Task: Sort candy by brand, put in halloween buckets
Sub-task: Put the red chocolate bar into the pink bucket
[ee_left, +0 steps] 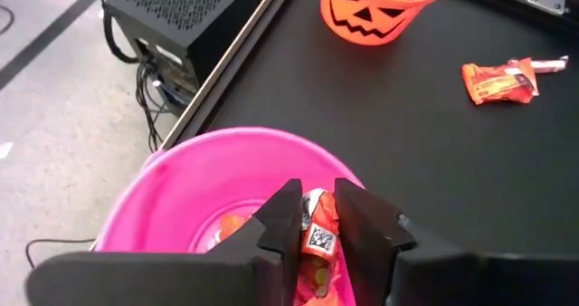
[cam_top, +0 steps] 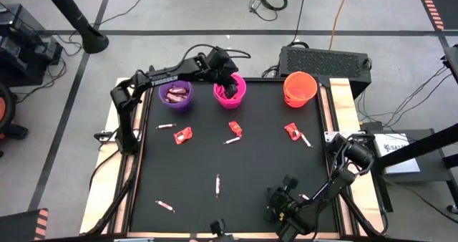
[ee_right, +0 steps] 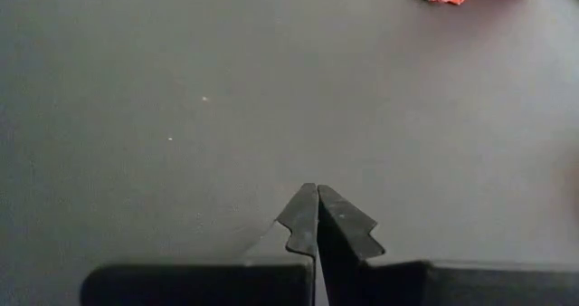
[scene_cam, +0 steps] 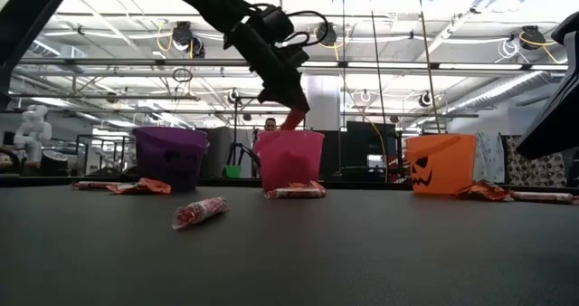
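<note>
My left gripper (ee_left: pixel 317 202) hangs over the magenta pink bucket (ee_left: pixel 181 184), shut on a red-orange wrapped candy. The pink bucket (cam_top: pixel 230 92) stands at the table's far edge between the purple bucket (cam_top: pixel 176 96), which holds dark maroon sweets, and the orange bucket (cam_top: pixel 300 88). More red-orange candy lies inside the pink bucket. Loose candies lie flat on the mat, among them red-orange ones (cam_top: pixel 183 135) (cam_top: pixel 235 129) (cam_top: pixel 291 131) and thin pale sticks (cam_top: pixel 217 185) (cam_top: pixel 165 206). My right gripper (ee_right: pixel 317 202) is shut and holds nothing, low over the mat near the table's near right corner (cam_top: pixel 286 199). My left gripper pinches the red-orange candy between its two fingers, at the wrapper's upper part with a printed code square (ee_left: pixel 317 237). The fingers come from above, pointing down into the bucket's mouth. The candy is lifted clear and hangs below the fingers (scene_cam: pixel 291 120), above the sweets inside the bucket.
The black mat (cam_top: pixel 250 163) has wooden side rails (cam_top: pixel 342 99). A black box (cam_top: pixel 322 59) sits beyond the far edge near the orange bucket. A stick candy (scene_cam: pixel 199 212) lies close to the low camera. The mat's middle and near left hold only a few scattered sweets.
</note>
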